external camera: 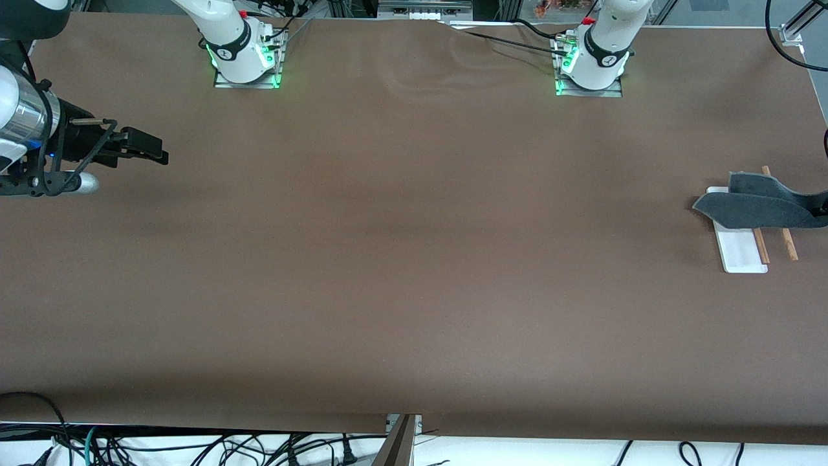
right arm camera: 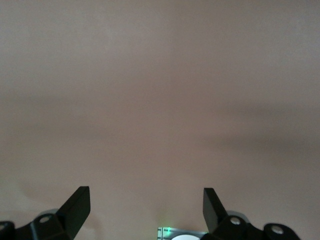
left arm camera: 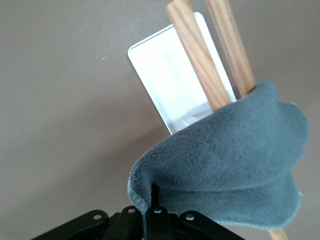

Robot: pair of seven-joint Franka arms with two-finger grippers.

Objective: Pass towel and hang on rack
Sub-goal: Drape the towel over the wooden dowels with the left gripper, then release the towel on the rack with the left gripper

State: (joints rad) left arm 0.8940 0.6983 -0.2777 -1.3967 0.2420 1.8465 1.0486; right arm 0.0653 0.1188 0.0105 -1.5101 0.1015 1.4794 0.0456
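The dark grey towel lies draped over the two wooden rods of the rack, above its white base, at the left arm's end of the table. My left gripper shows only at the picture's edge and is shut on the towel's edge. In the left wrist view the towel covers the rods over the base, and the left gripper pinches a fold of it. My right gripper is open and empty above the table at the right arm's end; it also shows in the right wrist view.
The brown table spreads between the two arms. Both arm bases stand along its edge farthest from the front camera. Cables hang below its near edge.
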